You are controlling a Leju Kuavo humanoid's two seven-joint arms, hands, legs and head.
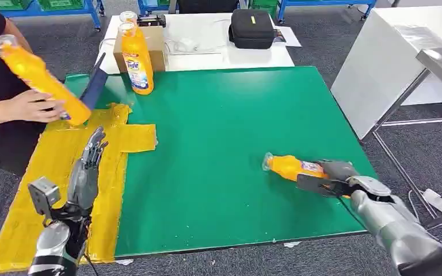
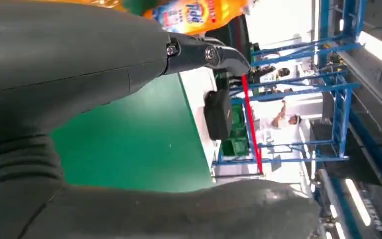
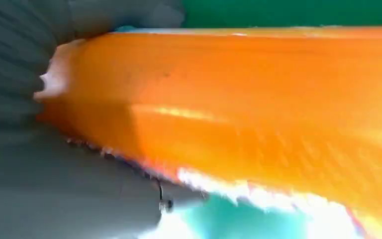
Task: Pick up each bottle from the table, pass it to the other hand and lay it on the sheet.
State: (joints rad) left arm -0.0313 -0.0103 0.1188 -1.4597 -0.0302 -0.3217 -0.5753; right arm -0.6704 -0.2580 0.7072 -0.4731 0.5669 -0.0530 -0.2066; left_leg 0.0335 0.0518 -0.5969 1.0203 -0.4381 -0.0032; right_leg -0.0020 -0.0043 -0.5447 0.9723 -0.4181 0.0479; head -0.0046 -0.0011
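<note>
Working step: picking up; I judge my right hand (image 1: 336,178) is taking hold of the lying bottle (image 1: 290,167) on the green mat (image 1: 224,144), near its right edge.
Bench: the green mat covers the bench, with the yellow sheet (image 1: 57,184) along its left side.
Person: someone at the left holds a second orange bottle (image 1: 40,77) tilted above the sheet.
Standing bottles: a third (image 1: 138,60) and a fourth stand upright at the mat's far edge, beside a cardboard box (image 1: 149,46).
Count: at least four orange bottles, one sheet, one box.
Right fingers: wrapped around the lying bottle's base end; my wrist view shows orange pressed against the palm.
Left hand (image 1: 86,172): raised over the sheet, fingers straight and apart, holding nothing.
Next move: I'd lift, bring the bottle toward my left hand, and need a firm grip before transfer.
</note>
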